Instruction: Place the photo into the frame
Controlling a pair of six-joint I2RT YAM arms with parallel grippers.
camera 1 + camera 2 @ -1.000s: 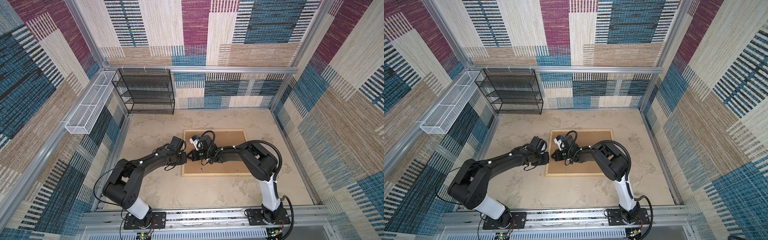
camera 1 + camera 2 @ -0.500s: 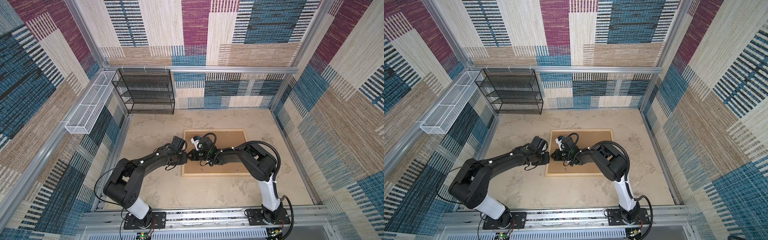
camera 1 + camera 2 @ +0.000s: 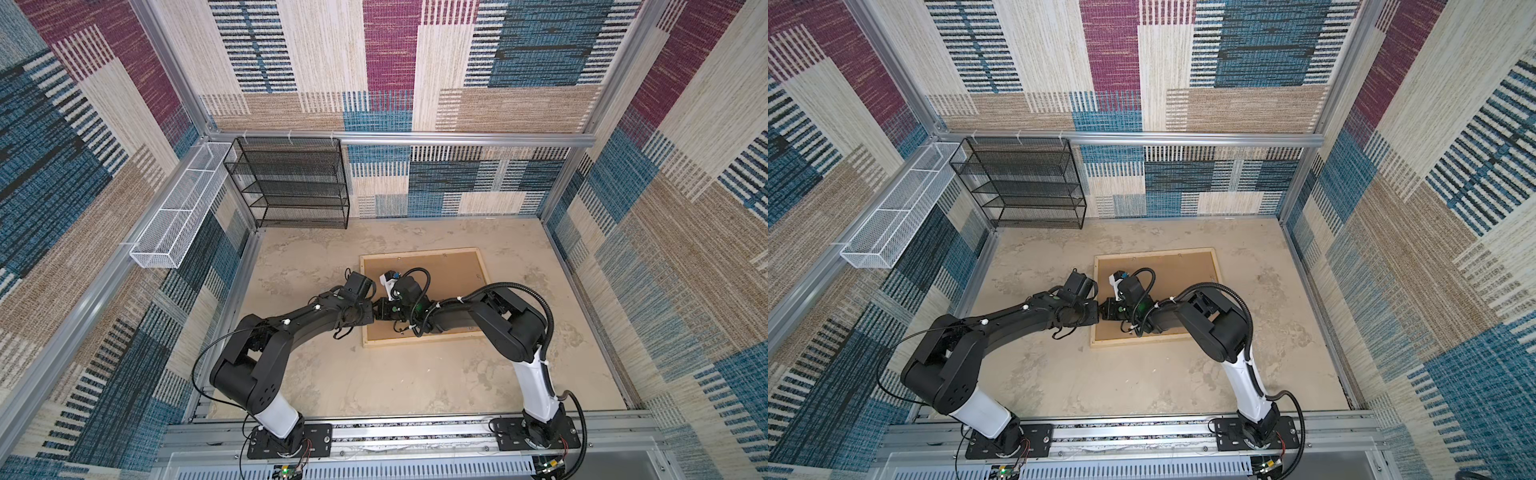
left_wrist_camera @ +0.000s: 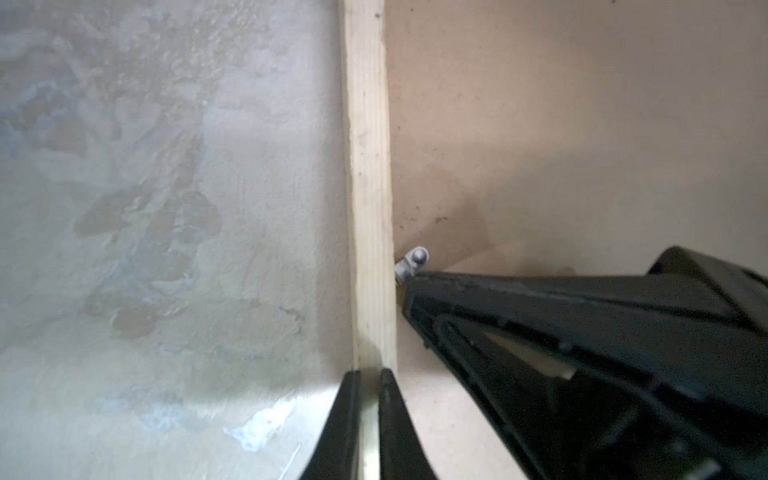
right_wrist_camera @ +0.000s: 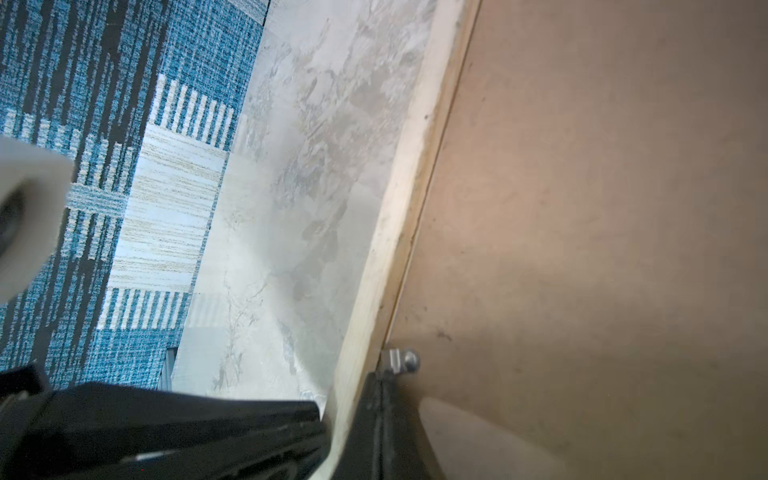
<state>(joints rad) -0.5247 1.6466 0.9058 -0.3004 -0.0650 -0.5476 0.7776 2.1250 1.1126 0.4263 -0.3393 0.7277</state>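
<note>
The frame (image 3: 419, 341) (image 3: 1142, 341) lies face down on the table, its pale wood bars around a brown backing board (image 3: 451, 270) (image 3: 1183, 270). The photo is hidden. My left gripper (image 4: 368, 372) (image 3: 371, 312) is shut on the frame's left bar (image 4: 368, 174), one finger on each side. My right gripper (image 5: 380, 376) (image 4: 409, 286) is shut, its tip inside the frame against that bar, touching a small metal tab (image 4: 413, 262) (image 5: 399, 360) on the board. In both top views the two grippers meet tip to tip at the bar.
A black wire shelf (image 3: 291, 183) (image 3: 1021, 183) stands at the back left. A white wire basket (image 3: 183, 212) hangs on the left wall. Patterned walls close in three sides of the beige table (image 3: 415, 382).
</note>
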